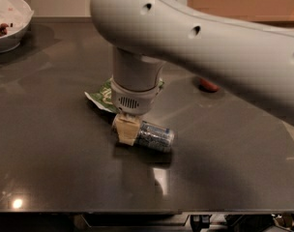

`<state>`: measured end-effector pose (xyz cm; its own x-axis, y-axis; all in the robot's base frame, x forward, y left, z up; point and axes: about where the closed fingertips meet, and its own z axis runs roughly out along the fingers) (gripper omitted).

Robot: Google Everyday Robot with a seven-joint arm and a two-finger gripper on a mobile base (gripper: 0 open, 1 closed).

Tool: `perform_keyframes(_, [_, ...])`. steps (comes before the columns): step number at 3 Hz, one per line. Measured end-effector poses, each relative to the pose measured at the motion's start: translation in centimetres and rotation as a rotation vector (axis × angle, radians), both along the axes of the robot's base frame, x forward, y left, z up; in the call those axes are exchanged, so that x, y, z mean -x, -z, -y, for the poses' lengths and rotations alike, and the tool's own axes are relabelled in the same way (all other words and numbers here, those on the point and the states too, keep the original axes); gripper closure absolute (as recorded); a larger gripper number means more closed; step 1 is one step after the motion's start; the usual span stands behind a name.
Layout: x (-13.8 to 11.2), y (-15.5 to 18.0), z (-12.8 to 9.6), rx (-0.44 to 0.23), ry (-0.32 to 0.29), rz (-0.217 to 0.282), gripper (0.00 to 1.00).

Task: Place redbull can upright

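Observation:
The redbull can (156, 137) is held on its side just above the dark table (55, 144), its silver end pointing right and toward me. My gripper (126, 131) hangs straight down from the big white arm (195, 37) and sits low at the can's left end, covering it. A green crinkled chip bag (101, 95) lies just behind the gripper, partly hidden by the wrist.
A white bowl (7, 29) with dark bits stands at the far left corner. A small red object (209, 85) peeks out under the arm at the back right. The table's front edge (137, 210) runs well below the can.

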<state>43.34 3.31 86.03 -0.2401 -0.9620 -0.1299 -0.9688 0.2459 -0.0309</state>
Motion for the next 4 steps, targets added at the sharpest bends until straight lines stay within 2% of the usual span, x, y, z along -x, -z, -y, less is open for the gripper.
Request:
perform_keyframes(1, [-0.7,-2.8,1.5,-0.19,-0.014,0.025,1.0])
perform_keyframes(3, [-2.0,-6.3,5.1,-0.579,-0.025,0.113,1.0])
perform_keyframes(4, [-1.9,-7.7,5.9,-0.77,-0.074,0.142,1.0])
